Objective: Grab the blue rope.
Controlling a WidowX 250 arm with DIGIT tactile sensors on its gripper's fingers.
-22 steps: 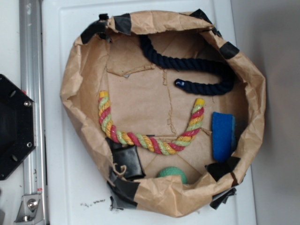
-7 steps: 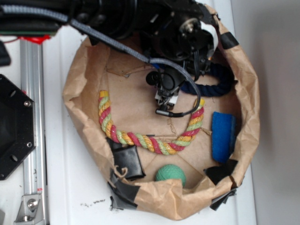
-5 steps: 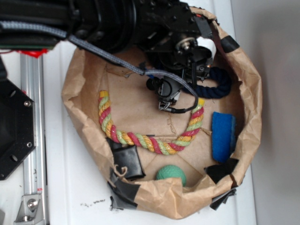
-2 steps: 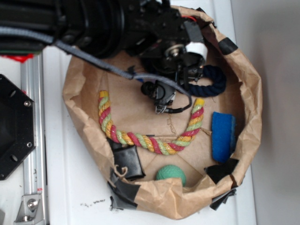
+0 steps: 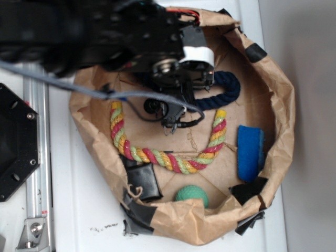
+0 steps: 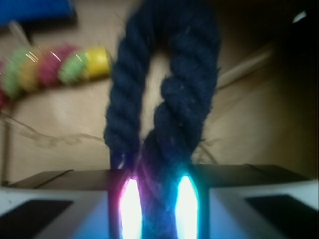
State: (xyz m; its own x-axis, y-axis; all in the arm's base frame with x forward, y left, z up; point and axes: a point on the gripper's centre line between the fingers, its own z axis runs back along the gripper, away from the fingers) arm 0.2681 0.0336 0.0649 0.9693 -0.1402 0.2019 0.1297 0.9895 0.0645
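The blue rope (image 5: pixel 227 87) is dark navy and twisted. It lies at the back of the brown paper basin (image 5: pixel 286 113), and most of it is hidden under my black arm (image 5: pixel 131 37). In the wrist view the blue rope (image 6: pixel 169 94) is bent into a tight loop that runs away from my gripper (image 6: pixel 155 199). The gripper is shut on it: one strand sits pinched between the two glowing pads (image 6: pixel 130 201). In the exterior view the fingertips are hidden beneath the wrist.
A red-yellow-green striped rope (image 5: pixel 168 158) curves across the basin's middle. A bright blue sponge (image 5: pixel 250 152) lies at the right, a green ball (image 5: pixel 191 195) at the front and a black folded piece (image 5: pixel 142 181) at the front left. A metal rail (image 5: pixel 34 157) runs along the left.
My arm came down over the navy rope and has shifted left. The rope's loop has been drawn left with it and now folds tighter, further from the basin's right wall.
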